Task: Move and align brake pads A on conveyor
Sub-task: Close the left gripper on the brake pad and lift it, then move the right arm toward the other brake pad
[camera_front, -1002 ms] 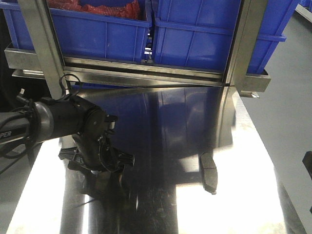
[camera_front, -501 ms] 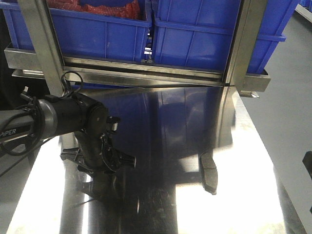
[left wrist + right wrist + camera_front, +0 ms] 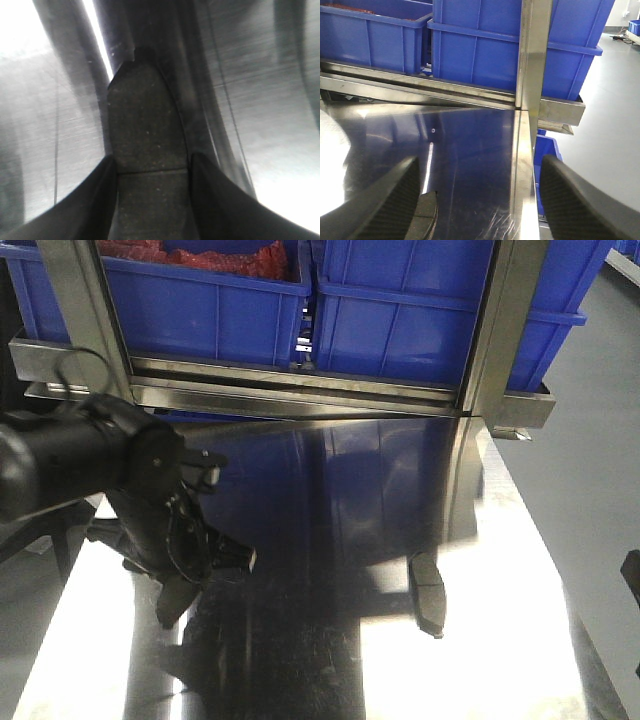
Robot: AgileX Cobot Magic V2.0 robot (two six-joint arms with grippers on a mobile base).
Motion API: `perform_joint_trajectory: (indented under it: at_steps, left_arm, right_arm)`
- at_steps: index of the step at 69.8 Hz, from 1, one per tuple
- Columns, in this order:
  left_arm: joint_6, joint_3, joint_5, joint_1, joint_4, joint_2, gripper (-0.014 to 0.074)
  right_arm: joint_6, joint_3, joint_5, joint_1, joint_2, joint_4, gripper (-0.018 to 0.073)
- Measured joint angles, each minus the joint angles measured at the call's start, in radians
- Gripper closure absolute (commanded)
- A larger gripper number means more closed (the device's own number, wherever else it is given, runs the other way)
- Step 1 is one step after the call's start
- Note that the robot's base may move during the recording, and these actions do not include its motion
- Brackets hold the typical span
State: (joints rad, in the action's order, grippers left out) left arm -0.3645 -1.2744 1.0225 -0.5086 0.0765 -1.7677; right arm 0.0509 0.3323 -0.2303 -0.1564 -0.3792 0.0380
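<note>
My left gripper (image 3: 152, 170) is shut on a dark-grey brake pad (image 3: 145, 130), gripping it at its middle groove with the tabbed end pointing away. In the front view this gripper (image 3: 178, 592) holds the pad (image 3: 168, 612) just above the shiny steel tabletop (image 3: 330, 540) at the left. A second brake pad (image 3: 428, 592) lies flat on the tabletop at the right. It shows in the right wrist view (image 3: 426, 216) by the left finger of my open, empty right gripper (image 3: 480, 172). The conveyor is out of view.
Blue plastic bins (image 3: 400, 310) sit on a steel rack (image 3: 300, 385) at the back of the table. A steel upright (image 3: 534, 50) stands at the table's right edge (image 3: 522, 165). Grey floor (image 3: 590, 480) lies beyond it.
My left arm has moved left and risen with the pad in its jaws. The pad at the right has not moved.
</note>
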Motion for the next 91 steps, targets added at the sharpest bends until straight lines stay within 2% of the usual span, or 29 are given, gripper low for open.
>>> perform_joint_trajectory:
  at_steps: [18, 42, 64, 91]
  left_arm:
    - [-0.004, 0.082, -0.046, 0.0, 0.041, 0.219, 0.0604]
    - [-0.112, 0.334, -0.083, 0.0, 0.208, 0.561, 0.0604]
    - [-0.158, 0.512, -0.199, 0.0, 0.217, 0.851, 0.0604]
    - [-0.162, 0.655, -0.289, 0.0, 0.217, 1.045, 0.0604]
  right_arm:
    - [0.0, 0.0, 0.0, 0.0, 0.0, 0.0, 0.0065]
    - [0.0, 0.0, 0.0, 0.0, 0.0, 0.0, 0.0065]
    - [0.0, 0.0, 0.0, 0.0, 0.0, 0.0, 0.0065]
    - [0.0, 0.0, 0.0, 0.0, 0.0, 0.0, 0.0065]
